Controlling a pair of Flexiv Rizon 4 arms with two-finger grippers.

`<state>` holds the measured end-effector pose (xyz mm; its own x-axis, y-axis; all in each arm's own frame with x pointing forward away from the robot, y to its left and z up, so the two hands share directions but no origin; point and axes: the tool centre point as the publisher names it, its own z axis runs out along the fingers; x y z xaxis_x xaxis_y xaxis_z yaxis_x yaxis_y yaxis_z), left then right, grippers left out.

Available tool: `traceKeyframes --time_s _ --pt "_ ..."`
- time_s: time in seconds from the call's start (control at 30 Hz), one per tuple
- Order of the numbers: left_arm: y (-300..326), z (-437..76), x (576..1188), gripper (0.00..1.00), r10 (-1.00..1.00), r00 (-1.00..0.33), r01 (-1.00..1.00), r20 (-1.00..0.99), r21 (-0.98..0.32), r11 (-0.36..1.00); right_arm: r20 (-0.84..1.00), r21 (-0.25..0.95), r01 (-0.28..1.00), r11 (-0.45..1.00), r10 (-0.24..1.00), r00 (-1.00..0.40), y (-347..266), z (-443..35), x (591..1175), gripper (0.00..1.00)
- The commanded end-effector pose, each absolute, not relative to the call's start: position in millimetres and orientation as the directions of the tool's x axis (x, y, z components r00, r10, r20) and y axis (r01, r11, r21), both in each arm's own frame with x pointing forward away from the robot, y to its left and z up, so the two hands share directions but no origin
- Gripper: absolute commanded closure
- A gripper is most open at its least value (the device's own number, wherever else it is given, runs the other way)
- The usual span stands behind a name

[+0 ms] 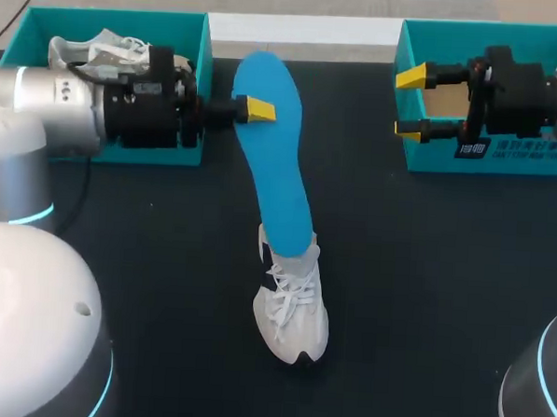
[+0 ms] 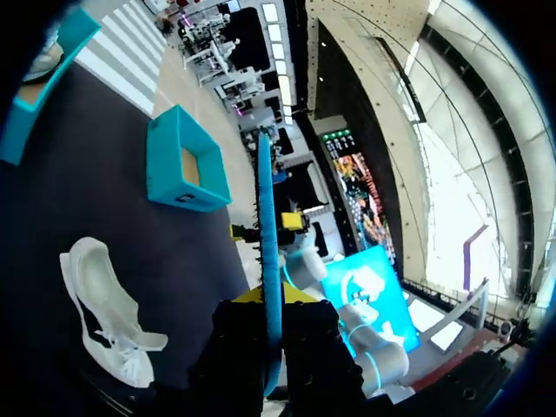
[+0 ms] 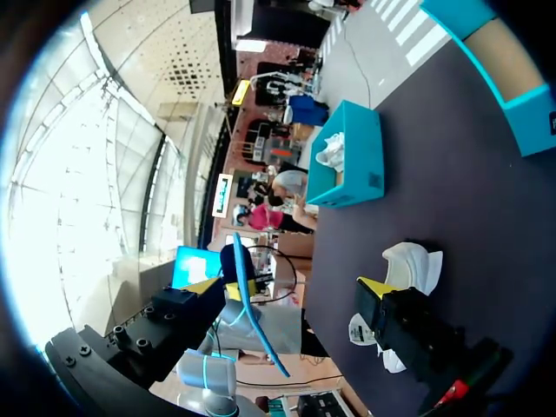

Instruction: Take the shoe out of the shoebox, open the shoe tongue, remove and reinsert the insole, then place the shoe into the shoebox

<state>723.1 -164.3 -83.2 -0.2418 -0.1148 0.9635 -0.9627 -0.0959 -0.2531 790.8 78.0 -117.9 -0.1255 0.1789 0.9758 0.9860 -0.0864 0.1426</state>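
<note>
At left rear of bench [image 1: 425, 272], teal box [image 1: 129, 21] holding second shoe [image 1: 100, 50]; left tool [image 1: 251, 109] pinching blue insole [image 1: 280, 171] near upper end, lower tip in air well above white shoe [image 1: 294, 312] mid-bench, likely for steering; right tool [image 1: 410, 103] spread, empty, beside shoebox [image 1: 437, 35], probably waiting

Dark table [image 1: 423, 300]. Directly on it: left shoebox [image 1: 111, 18], teal, far left; right shoebox [image 1: 493, 30], teal, far right; white shoe [image 1: 296, 317], upright, middle.
</note>
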Motion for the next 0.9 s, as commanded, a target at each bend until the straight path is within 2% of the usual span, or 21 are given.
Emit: traceKeyframes --time_s 0.03,0.07,0.73,0.9 --pt "-163 -83 726 1.0 -0.005 -0.111 -0.992 0.994 -0.111 0.053 0.975 0.143 0.986 -0.088 0.181 -0.125 79 -118 790 0.0" --pt "-165 -82 726 1.0 0.004 -0.075 -0.997 0.997 -0.075 0.028 0.975 0.143 0.986 -0.088 0.181 -0.125 79 -118 790 0.0" --pt "-171 -89 733 1.0 0.018 -0.049 -0.998 0.999 -0.05 0.026 0.975 0.143 0.986 -0.088 0.181 -0.125 79 -118 790 0.0" --pt "-178 -92 740 1.0 0.032 -0.039 -0.997 0.999 -0.041 0.067 0.953 0.067 0.993 -0.095 0.301 -0.035 88 -112 785 0.0"
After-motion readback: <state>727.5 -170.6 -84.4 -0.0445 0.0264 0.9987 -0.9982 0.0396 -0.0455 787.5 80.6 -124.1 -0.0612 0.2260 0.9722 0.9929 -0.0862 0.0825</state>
